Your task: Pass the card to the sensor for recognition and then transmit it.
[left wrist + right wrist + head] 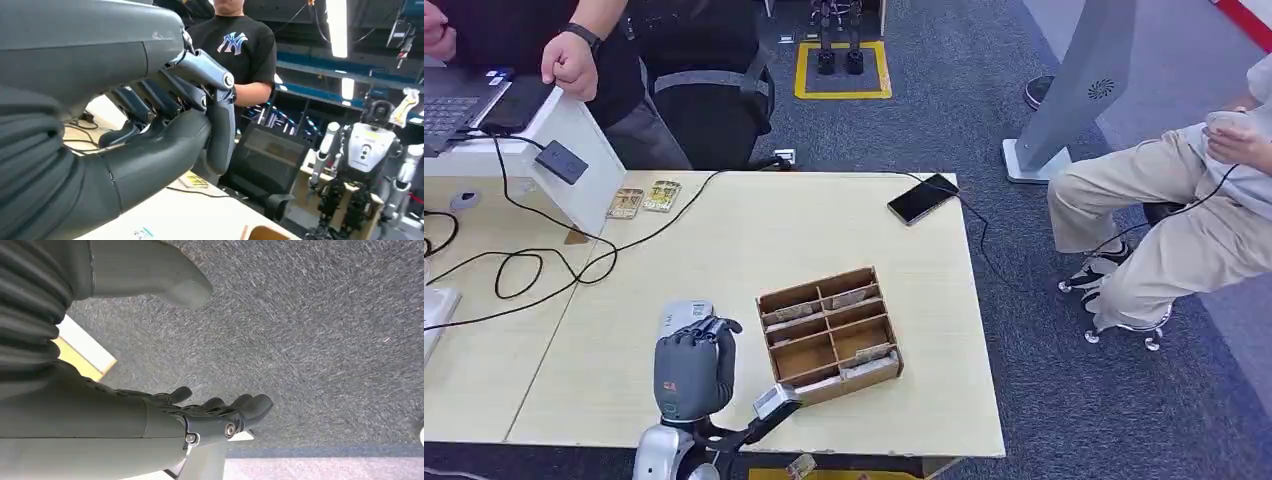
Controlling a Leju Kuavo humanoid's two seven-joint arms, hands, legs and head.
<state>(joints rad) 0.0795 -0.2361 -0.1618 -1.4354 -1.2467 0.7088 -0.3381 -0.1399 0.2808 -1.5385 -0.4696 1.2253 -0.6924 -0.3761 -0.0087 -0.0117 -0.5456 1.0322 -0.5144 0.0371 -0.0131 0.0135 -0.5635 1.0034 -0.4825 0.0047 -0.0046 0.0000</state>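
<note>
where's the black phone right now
In the head view the black phone lies flat at the far right corner of the table, a cable running across it, beyond the wooden card box.

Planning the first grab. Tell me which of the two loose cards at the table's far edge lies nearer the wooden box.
The right card, beside the black cable. The other card lies closer to the white stand, farther from the box.

Robotics lab, humanoid robot (364, 165), desk (754, 230), carpet (1064, 400)
</note>
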